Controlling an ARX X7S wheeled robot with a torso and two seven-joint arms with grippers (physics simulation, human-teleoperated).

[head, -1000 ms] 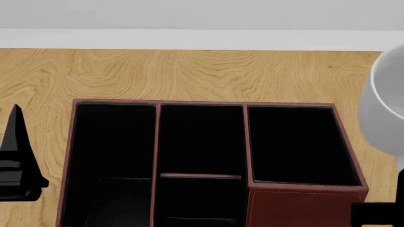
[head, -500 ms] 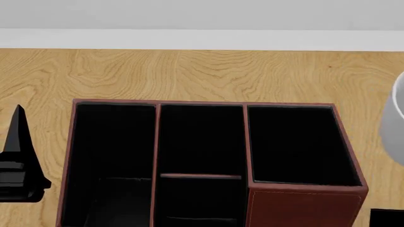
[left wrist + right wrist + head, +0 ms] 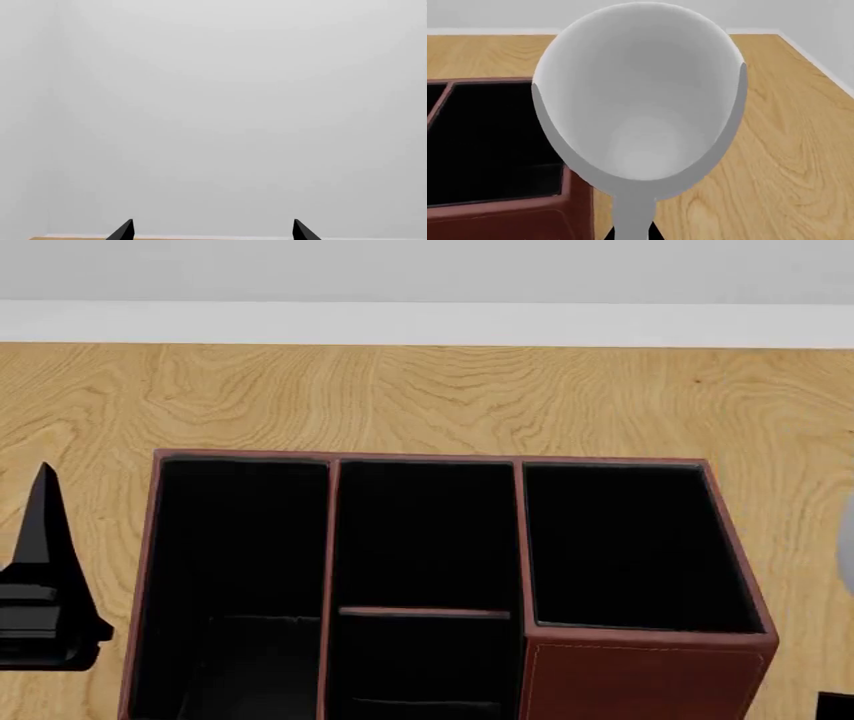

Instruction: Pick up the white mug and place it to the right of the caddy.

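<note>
My right tool has the white mug pinched by its handle; the mug fills the right wrist view, mouth toward the camera, just beside the caddy over bare worktop. In the head view I only get a pale sliver of it at the right edge. My left tool is spread, fingertips apart, nothing between them, left of the caddy.
</note>
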